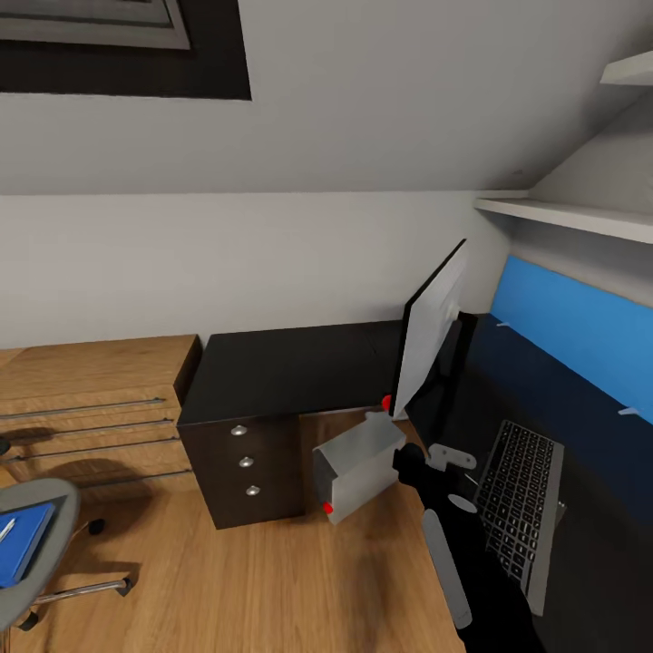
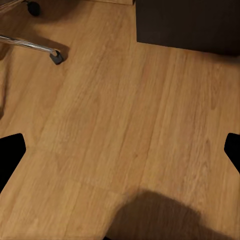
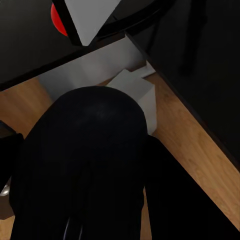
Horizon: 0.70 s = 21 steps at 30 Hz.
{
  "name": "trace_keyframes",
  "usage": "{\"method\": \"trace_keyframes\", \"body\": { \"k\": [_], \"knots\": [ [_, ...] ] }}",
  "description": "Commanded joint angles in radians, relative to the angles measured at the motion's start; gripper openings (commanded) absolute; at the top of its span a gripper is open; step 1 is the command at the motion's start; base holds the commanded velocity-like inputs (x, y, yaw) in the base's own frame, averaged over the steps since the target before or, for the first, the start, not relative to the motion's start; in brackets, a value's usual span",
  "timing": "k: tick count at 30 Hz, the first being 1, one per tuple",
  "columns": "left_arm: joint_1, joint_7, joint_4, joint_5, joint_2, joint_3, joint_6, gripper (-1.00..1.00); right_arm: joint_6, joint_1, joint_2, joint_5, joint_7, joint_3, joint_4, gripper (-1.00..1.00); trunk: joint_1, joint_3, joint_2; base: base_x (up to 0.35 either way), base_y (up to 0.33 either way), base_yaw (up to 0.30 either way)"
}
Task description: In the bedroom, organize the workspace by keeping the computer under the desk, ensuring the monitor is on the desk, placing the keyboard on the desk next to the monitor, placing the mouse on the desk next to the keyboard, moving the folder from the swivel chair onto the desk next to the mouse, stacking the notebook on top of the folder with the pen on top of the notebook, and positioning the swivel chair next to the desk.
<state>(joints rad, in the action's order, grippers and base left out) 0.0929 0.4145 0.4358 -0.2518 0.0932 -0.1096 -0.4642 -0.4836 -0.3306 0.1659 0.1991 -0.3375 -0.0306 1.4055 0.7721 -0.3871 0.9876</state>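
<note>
**Right arm reached toward the computer by the desk corner**

The right gripper (image 1: 410, 458) is seen in the head view at the end of a black arm, close against the upper edge of the computer (image 1: 358, 467); whether its fingers are parted or closed on anything cannot be told. In the right wrist view a dark rounded link blocks the fingers. In the left wrist view two black fingertips (image 2: 11, 155) are set wide apart over bare wooden floor (image 2: 125, 125), with nothing held between them.

The desk (image 1: 290, 367) is L-shaped with a glossy black top, against a white wall. A wooden cabinet (image 1: 91, 408) stands just beside it.

The computer, a light grey box, is tilted on the floor in the desk's inner corner. The monitor (image 1: 431, 331) stands on the desk, with the keyboard (image 1: 519, 499) near it. The swivel chair (image 1: 36, 544) is well apart, bearing the blue folder (image 1: 20, 542) with the pen (image 1: 5, 530) on it.
</note>
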Motion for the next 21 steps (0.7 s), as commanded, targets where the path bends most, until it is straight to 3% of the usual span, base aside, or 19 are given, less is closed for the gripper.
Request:
{"method": "trace_keyframes", "body": {
  "k": [1,8,21],
  "knots": [
    [0.001,0.007,0.000,-0.007,-0.001,-0.008,-0.004,1.00,-0.001,-0.001,0.000,0.014,-0.012,-0.002,0.001,-1.00,0.000,-0.001,0.001,0.000,0.000,0.000],
    [0.001,0.007,0.000,-0.007,-0.001,-0.008,-0.004,1.00,0.000,-0.001,0.000,0.013,-0.014,-0.014,0.001,-1.00,0.000,-0.001,0.001,0.000,0.000,0.093],
    [0.001,0.007,0.000,-0.007,0.000,-0.008,-0.004,1.00,0.000,-0.001,0.000,0.013,-0.014,-0.046,0.000,-1.00,0.000,-0.001,0.001,0.000,0.000,0.259]
  ]
}}
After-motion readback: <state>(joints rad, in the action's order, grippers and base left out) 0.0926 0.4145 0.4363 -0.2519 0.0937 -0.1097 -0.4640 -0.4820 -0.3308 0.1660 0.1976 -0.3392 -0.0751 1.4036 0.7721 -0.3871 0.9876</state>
